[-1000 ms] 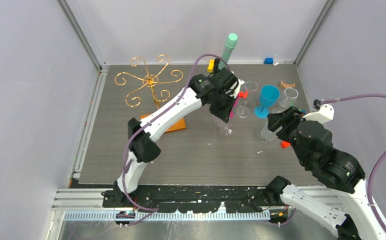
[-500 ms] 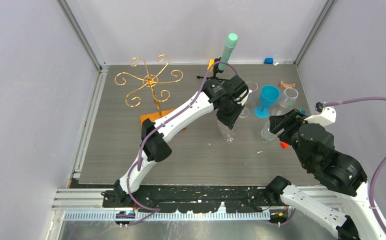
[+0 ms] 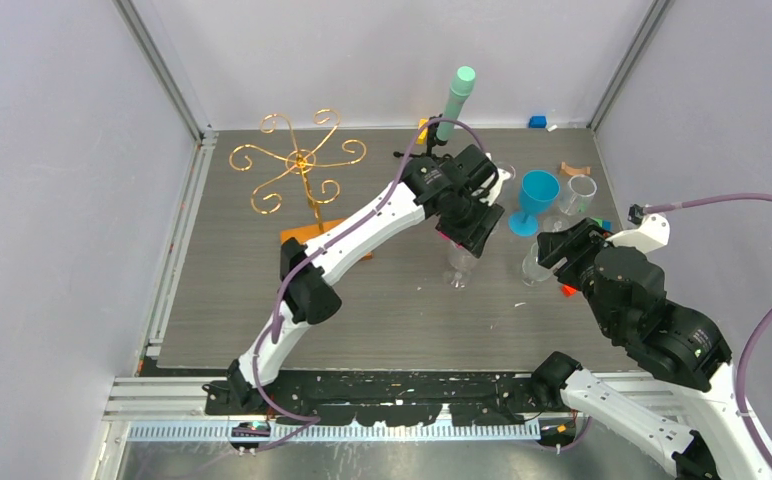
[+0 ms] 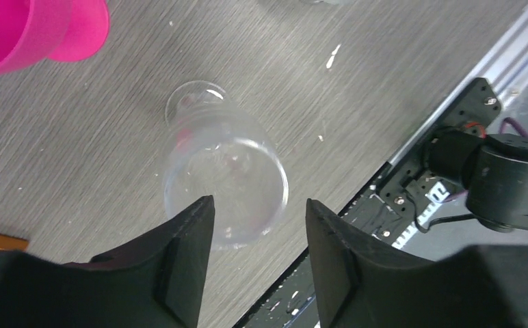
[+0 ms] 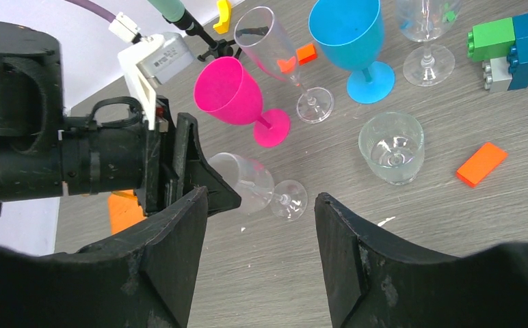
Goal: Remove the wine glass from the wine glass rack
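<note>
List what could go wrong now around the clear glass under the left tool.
1. The left tool hangs open close to the rim of the clear glass. A sideways pull-away could clip the rim and tip the glass on its narrow foot.
2. The pink glass stands right beside it, so a toppling clear glass would likely strike that one too.

The wine glass rack (image 3: pixel 300 160) stands upright on the grey table (image 3: pixel 252 300). The left arm crosses in front of the rack's base and stretches well to the rack's right. There the left gripper (image 3: pixel 470 240) hangs over a clear wine glass (image 3: pixel 459 268) standing on the table. Farther right of the rack is a blue goblet (image 3: pixel 537 195), with the right gripper (image 3: pixel 550 250) near it. A mint-green cylinder (image 3: pixel 459 92) rises behind, to the rack's right.
</note>
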You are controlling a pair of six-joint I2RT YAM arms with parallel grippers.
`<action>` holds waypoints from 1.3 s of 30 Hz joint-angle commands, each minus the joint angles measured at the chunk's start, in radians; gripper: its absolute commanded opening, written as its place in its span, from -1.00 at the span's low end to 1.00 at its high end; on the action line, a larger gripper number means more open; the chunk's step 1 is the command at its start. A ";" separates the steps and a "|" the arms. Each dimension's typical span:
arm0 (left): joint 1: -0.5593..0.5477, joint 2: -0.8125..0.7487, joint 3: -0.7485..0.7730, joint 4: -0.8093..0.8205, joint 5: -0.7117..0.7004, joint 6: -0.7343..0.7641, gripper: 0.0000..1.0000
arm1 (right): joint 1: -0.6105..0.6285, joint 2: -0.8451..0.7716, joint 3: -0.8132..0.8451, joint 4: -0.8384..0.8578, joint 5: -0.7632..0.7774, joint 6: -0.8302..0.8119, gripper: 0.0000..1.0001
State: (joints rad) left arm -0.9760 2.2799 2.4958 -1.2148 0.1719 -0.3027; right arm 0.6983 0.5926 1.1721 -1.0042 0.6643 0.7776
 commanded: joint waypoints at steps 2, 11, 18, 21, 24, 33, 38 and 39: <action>0.000 -0.168 0.012 0.101 0.069 0.011 0.16 | 0.004 -0.011 0.015 0.014 0.006 0.016 0.28; 0.000 -0.355 -0.125 0.170 0.014 0.013 0.63 | 0.004 -0.008 0.045 0.007 -0.005 -0.009 0.40; -0.023 -0.665 -0.475 0.275 -0.312 -0.019 0.78 | 0.004 -0.007 0.056 0.002 0.033 -0.029 0.68; -0.024 -0.826 -0.632 0.277 -0.492 -0.051 0.99 | 0.004 0.008 0.063 0.002 0.063 -0.041 0.78; -0.024 -0.982 -0.731 0.238 -0.652 -0.108 0.99 | 0.004 0.022 0.075 0.010 0.080 -0.059 0.81; -0.024 -1.358 -0.850 0.036 -0.891 -0.338 0.99 | 0.004 0.070 0.098 0.041 0.092 -0.091 0.83; -0.024 -1.549 -0.938 0.077 -0.937 -0.165 0.99 | 0.004 0.082 0.107 0.047 0.113 -0.108 0.83; -0.024 -1.584 -0.960 0.086 -0.946 -0.140 0.99 | 0.004 0.083 0.115 0.045 0.121 -0.115 0.84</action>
State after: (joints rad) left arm -0.9955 0.7799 1.6028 -1.1309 -0.6842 -0.5404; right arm 0.6983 0.6659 1.2392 -1.0016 0.7273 0.6956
